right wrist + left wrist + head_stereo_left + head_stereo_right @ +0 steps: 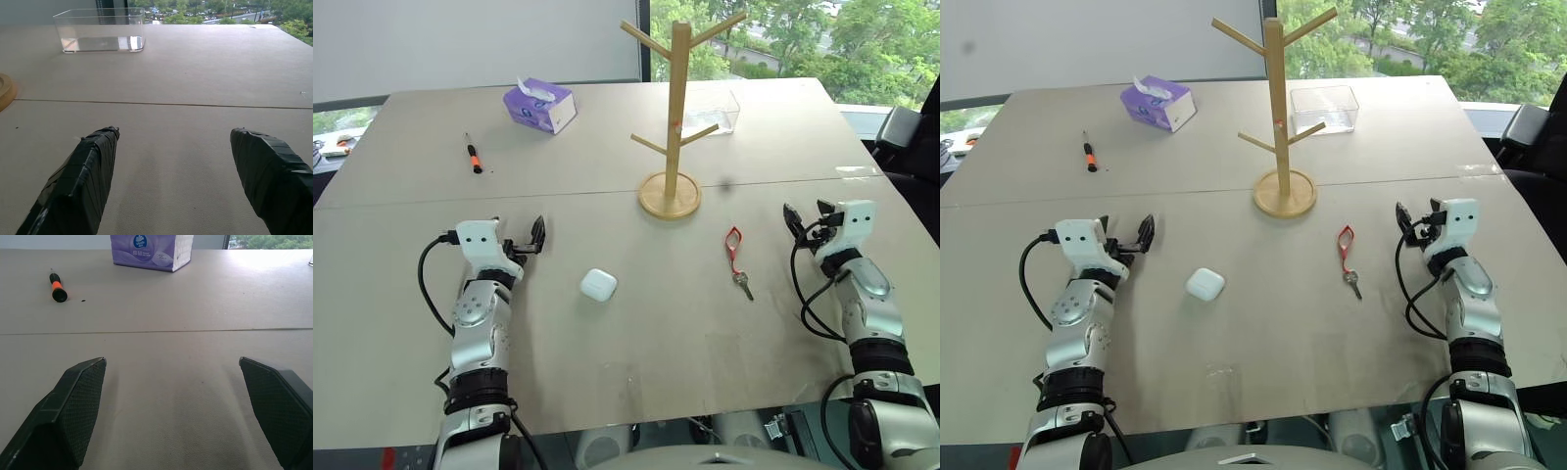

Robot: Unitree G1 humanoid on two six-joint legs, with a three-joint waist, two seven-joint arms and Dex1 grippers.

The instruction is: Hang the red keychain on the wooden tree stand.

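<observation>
Since nothing is picked up yet, both pincers sit low over the near part of the counter (401,157), jaws spread wide and empty, pointing forward. Looks like a start pose, my read. Right pincer (809,217) is the closer one to the red keychain (736,257), which lies flat on the counter just inward of it, toward the middle, loop end away from the robot and silver key end nearer. Not touching the pincer. Wooden tree stand (674,108) stands upright ahead of the keychain, further forward and inward from the right pincer, pegs angled up and all bare. Task not begun, judged from that.

Left pincer (526,238) is well apart from the keychain, on the far side of a small white case (598,284) that lies just inward of it. Ahead of the left pincer: orange-and-black screwdriver (473,157) and a purple tissue box (540,106), both far forward. Clear plastic box (101,30) sits ahead of the right pincer, behind the stand. Path from right pincer to keychain looks free; only the lower pegs of the stand could snag the hand on the way up, likely.
</observation>
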